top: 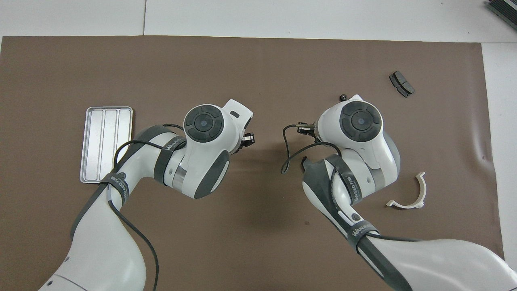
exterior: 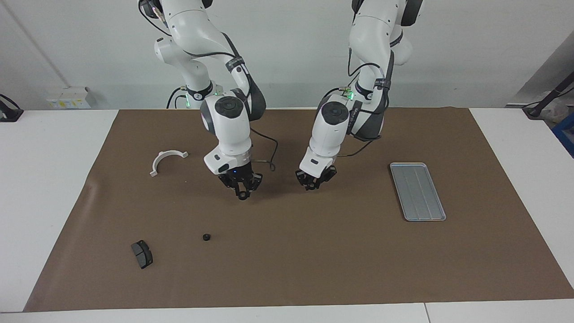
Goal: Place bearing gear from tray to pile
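The silver tray [exterior: 417, 191] lies bare at the left arm's end of the mat and also shows in the overhead view [top: 106, 143]. My right gripper [exterior: 242, 194] hangs low over the mat's middle, shut on a small dark ring, the bearing gear [exterior: 242, 196]. In the overhead view its wrist hides it. My left gripper [exterior: 309, 185] hangs low beside it, apart from it, between it and the tray. The pile lies scattered toward the right arm's end: a white half-ring bracket [exterior: 167, 160], a dark pad [exterior: 142, 254] and a small black round part [exterior: 206, 237].
A brown mat [exterior: 314, 269] covers the table's middle. A second dark pad is mostly hidden by my right hand; only its tip [top: 303, 161] shows in the overhead view. A black cable loops from each wrist.
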`<state>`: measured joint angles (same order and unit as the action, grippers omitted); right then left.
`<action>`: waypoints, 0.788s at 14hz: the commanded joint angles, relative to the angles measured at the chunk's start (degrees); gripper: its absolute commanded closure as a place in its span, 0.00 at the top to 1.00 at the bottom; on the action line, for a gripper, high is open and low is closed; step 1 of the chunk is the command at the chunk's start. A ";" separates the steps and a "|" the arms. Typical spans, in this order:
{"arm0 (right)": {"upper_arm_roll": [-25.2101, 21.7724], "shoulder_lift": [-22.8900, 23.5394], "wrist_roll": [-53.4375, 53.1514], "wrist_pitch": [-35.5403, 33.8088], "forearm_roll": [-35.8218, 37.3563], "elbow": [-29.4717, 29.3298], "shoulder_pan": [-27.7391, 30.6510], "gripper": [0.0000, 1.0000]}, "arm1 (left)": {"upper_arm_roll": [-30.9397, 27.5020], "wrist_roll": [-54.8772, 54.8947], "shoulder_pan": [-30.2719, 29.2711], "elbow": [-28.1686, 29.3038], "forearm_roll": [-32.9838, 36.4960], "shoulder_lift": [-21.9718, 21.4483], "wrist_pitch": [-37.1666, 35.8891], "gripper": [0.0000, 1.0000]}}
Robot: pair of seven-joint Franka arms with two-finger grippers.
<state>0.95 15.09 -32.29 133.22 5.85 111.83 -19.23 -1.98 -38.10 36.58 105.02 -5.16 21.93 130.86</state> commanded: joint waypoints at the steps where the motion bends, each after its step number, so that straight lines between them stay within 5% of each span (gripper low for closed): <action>1: 0.98 -5.85 7.04 -3.03 -1.10 6.46 3.48 0.00 | -1.01 -0.48 1.30 1.68 0.77 -0.83 0.63 0.63; 2: 0.99 -6.82 10.37 -4.10 -1.36 7.95 4.11 0.00 | -1.09 -0.48 1.30 1.50 0.77 -0.75 0.54 0.81; 7: 0.90 -9.72 27.78 -4.89 -6.02 14.55 9.46 0.07 | -4.07 1.00 -2.72 -5.33 0.85 -2.58 -7.85 0.82; 10: 0.90 -12.10 28.87 -4.37 -6.37 20.09 9.56 0.07 | -4.43 11.43 -12.37 -12.98 0.68 -5.13 -20.16 0.82; 11: 0.90 -12.36 28.86 -4.46 -7.07 20.62 9.13 0.16 | -4.52 16.08 -15.97 -14.48 0.68 -5.92 -23.25 0.82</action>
<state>1.06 5.95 -5.04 128.35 0.58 128.83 -10.29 -7.02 -28.23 26.08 93.31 -5.05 17.45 113.48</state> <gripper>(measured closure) 0.652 0.176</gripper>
